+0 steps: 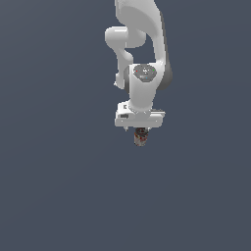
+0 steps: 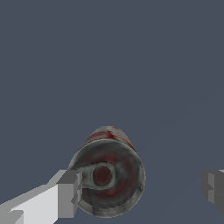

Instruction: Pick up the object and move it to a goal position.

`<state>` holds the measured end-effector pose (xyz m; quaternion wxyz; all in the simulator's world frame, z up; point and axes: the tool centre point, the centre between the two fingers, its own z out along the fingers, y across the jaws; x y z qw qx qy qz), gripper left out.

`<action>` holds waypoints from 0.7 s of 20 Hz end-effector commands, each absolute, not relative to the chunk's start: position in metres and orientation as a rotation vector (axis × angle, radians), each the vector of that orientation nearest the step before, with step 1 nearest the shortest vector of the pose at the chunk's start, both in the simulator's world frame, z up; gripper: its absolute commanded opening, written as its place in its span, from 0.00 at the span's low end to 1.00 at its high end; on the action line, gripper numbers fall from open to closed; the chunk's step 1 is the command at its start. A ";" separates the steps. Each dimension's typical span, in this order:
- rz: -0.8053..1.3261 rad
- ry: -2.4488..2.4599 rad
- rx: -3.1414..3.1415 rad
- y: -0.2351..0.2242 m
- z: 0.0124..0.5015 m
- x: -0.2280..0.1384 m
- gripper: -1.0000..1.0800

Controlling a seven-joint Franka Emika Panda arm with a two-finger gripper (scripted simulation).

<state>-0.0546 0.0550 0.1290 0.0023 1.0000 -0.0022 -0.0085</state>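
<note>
Your white arm (image 1: 142, 54) comes down from the top of the exterior view and points straight down. Right under its hand sits the little can (image 1: 141, 137), the object you are meant to pick up. It stands upright on the flat dark grey floor (image 1: 59, 196), about in the middle of the exterior view, well away from every edge.

In the wrist view you look down on the can's (image 2: 109, 177) round dark top, with its ring pull and a bit of red and whitish label on the side. The gripper (image 2: 142, 188) is wide open. One of the fingers (image 2: 70, 192) is right up against the can's side, touching it or very nearly so. The other one (image 2: 213, 188) is far off, with a big gap of bare floor between it and the can. So the can sits between the two, but closer to one. Nothing is being squeezed or held.

You cannot tell from these pictures how low the tips reach beside the can.
</note>
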 end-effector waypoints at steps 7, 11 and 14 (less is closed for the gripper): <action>-0.003 0.013 3.141 0.078 0.128 -0.064 0.96; -0.003 0.013 3.141 0.079 0.122 -0.065 0.96; -0.002 0.013 3.141 0.079 0.112 -0.065 0.96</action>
